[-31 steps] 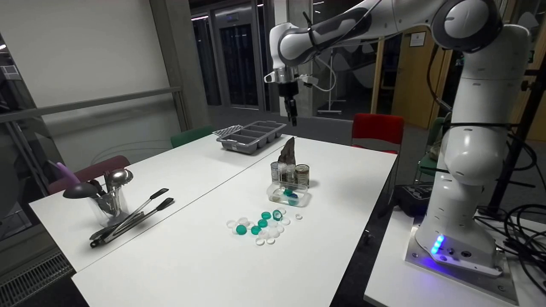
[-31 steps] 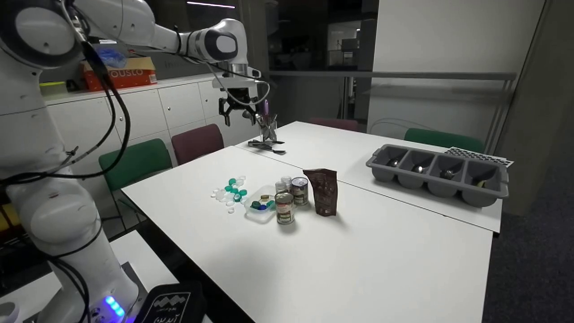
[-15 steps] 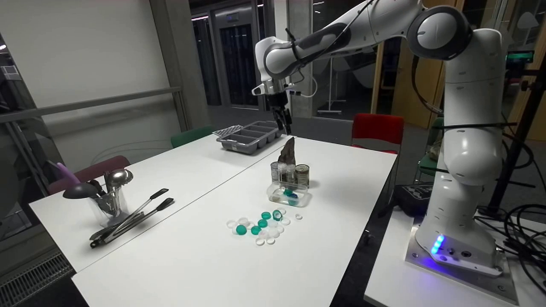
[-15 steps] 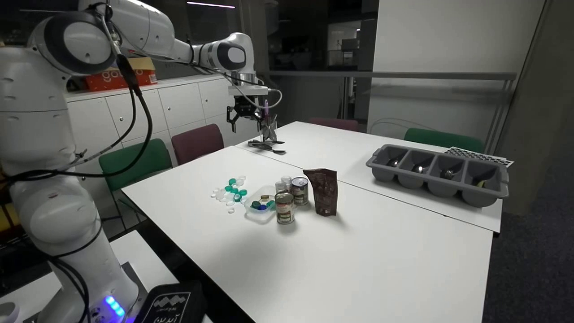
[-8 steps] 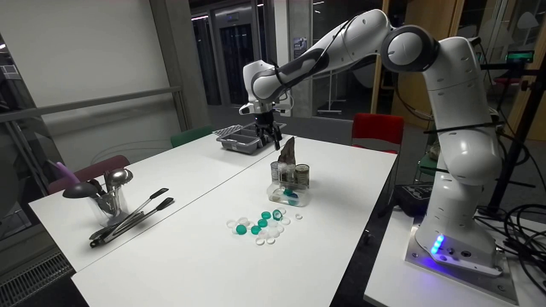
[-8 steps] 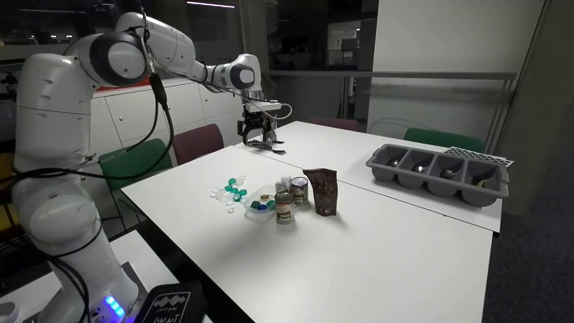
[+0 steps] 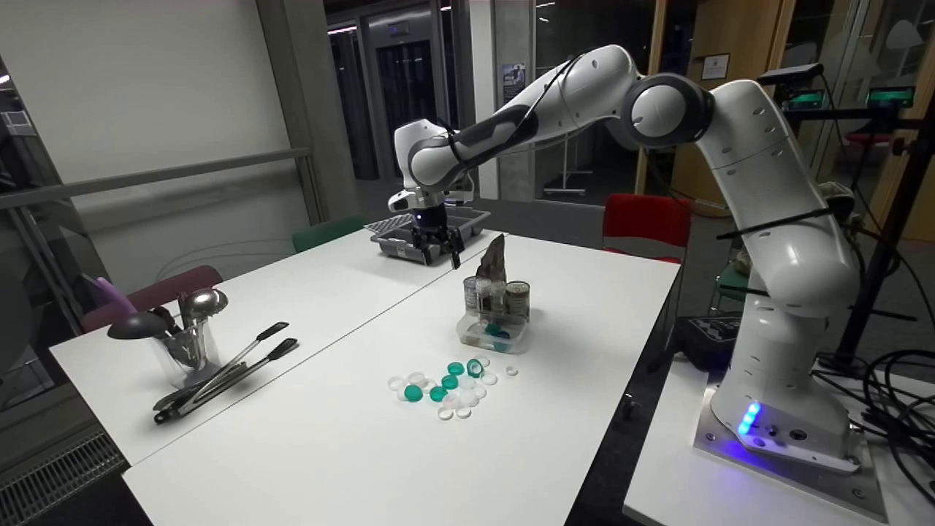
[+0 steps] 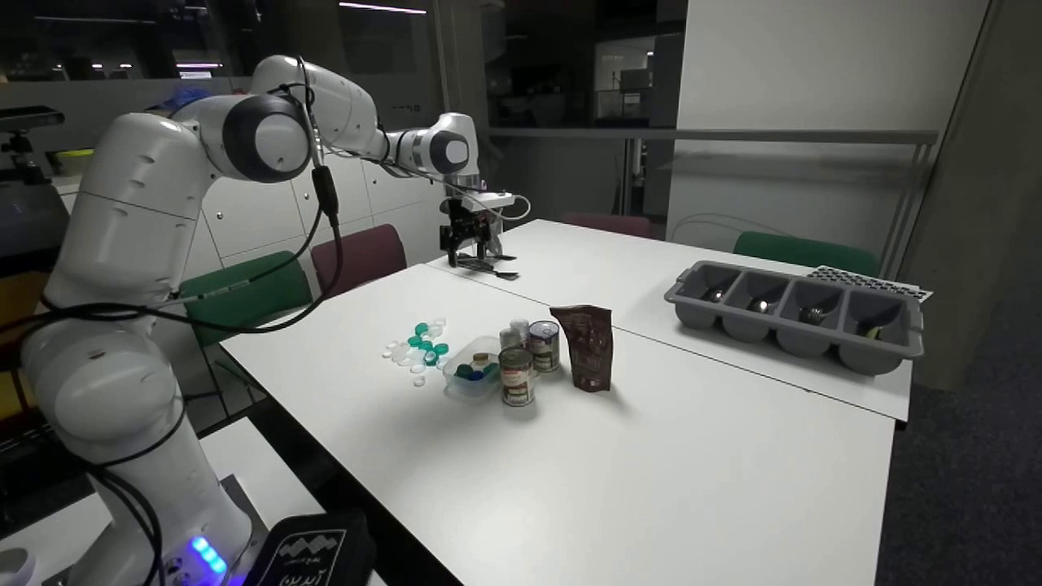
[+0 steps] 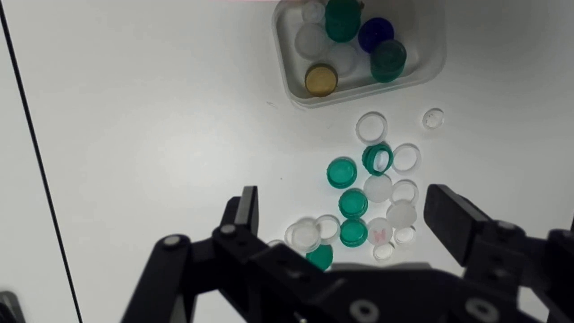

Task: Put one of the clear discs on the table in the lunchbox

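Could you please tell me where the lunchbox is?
In the wrist view, the lunchbox sits at the top, right of centre, near a clear disc; in an exterior view, left of the nearer can.

One lunchbox [image 9: 358,92], inside it one gold disc [image 9: 321,80], one blue disc [image 9: 375,33], near it five teal-green discs [image 9: 341,172], at least ten clear discs [image 9: 401,214], close to it two tins [image 8: 518,381], one brown pouch [image 8: 590,350], well apart from it one grey four-compartment tray [image 8: 802,342]
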